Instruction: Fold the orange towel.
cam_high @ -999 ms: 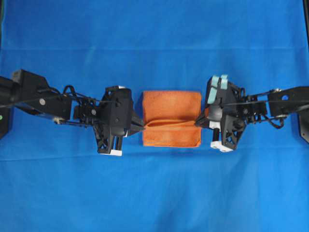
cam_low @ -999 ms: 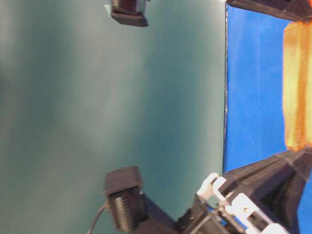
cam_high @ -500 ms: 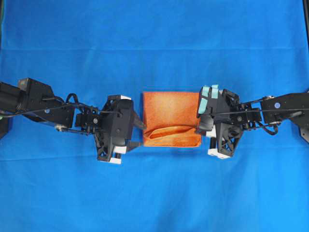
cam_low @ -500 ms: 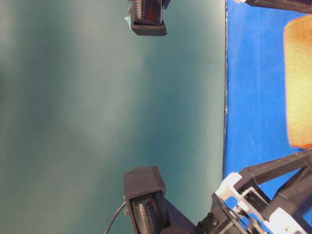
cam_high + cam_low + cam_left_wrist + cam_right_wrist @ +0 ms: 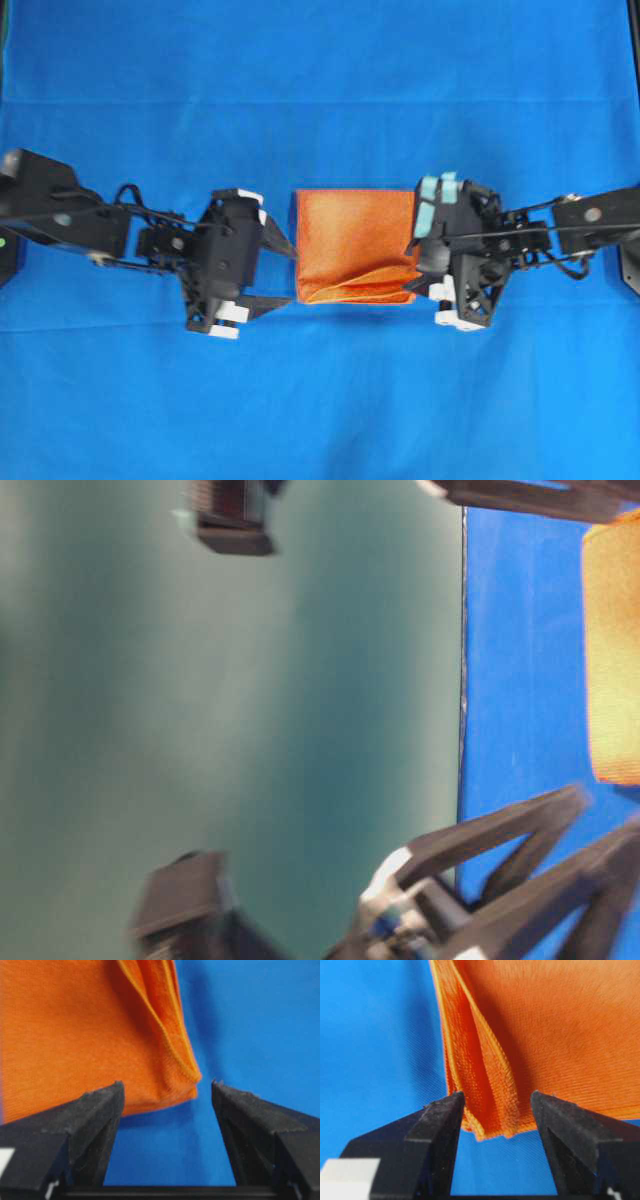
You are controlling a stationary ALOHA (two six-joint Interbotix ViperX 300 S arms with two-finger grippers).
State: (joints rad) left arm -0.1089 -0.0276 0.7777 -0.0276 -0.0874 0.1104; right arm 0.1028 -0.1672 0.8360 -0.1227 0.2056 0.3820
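Note:
The orange towel [image 5: 355,238] lies folded on the blue sheet between my two grippers, with loose hemmed layers puckered along its near edge. My left gripper [image 5: 280,272] is open just left of the towel. In the left wrist view the left gripper [image 5: 167,1087] has the towel's [image 5: 75,1030] corner just beyond its tips, untouched. My right gripper [image 5: 412,266] is open at the towel's right edge. The right wrist view shows the right gripper [image 5: 497,1097] with the layered corner of the towel [image 5: 560,1025] hanging loose between its spread fingers [image 5: 445,1110]. The towel [image 5: 615,650] also shows in the table-level view.
The large blue sheet [image 5: 320,90] covers the whole table around the towel. Both black arms reach in from the left and right sides. In the table-level view a blurred arm [image 5: 500,880] fills the bottom, before a teal wall [image 5: 200,730].
Both grippers have opened and let go of the towel. The lifted fold has dropped toward the near edge. The left gripper has risen a little.

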